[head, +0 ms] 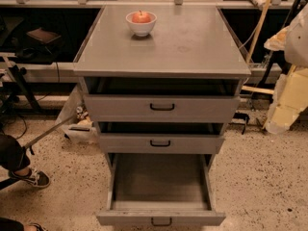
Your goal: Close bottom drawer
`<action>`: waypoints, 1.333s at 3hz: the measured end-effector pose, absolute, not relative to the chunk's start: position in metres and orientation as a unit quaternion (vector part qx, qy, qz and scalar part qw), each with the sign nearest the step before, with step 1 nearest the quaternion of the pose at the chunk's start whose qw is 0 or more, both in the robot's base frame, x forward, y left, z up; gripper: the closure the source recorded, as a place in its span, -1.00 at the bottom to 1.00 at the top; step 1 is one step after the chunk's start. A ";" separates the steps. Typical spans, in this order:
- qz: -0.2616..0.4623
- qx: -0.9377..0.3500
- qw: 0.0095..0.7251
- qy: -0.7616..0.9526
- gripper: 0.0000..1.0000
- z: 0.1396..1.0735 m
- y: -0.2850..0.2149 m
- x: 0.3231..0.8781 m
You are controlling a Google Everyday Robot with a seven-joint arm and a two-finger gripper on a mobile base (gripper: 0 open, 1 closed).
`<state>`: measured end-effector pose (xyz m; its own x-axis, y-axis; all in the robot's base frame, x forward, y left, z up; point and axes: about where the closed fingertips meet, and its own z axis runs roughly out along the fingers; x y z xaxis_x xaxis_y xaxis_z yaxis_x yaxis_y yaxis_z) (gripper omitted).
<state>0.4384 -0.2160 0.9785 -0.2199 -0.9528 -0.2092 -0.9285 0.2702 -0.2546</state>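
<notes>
The grey metal cabinet (pixel 161 47) stands in the middle with three drawers. The bottom drawer (pixel 161 182) is pulled far out; its inside looks empty. Its plain grey front with a small black handle (pixel 161 221) sits at the lower edge of the view. The two drawers above it (pixel 161 107) (pixel 161 142) stand a little way out. My gripper seems to be the lower end of a white and pale-yellow shape (pixel 278 117) at the right edge. It is well to the right of the cabinet and apart from every drawer.
A white bowl (pixel 141 24) with a red apple (pixel 141 17) stands at the back of the cabinet top. A person's foot in a dark shoe (pixel 30 177) is on the speckled floor at the left. A crumpled bag (pixel 79 129) lies by the cabinet's left side. Shelving runs behind.
</notes>
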 end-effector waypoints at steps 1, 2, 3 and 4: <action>-0.037 -0.603 0.163 0.780 -1.00 0.978 -0.216 0.438; -0.033 -0.605 0.166 0.778 -1.00 0.963 -0.214 0.437; -0.006 -0.610 0.180 0.772 -1.00 0.919 -0.196 0.429; 0.019 -0.598 0.179 0.781 -1.00 0.840 -0.178 0.424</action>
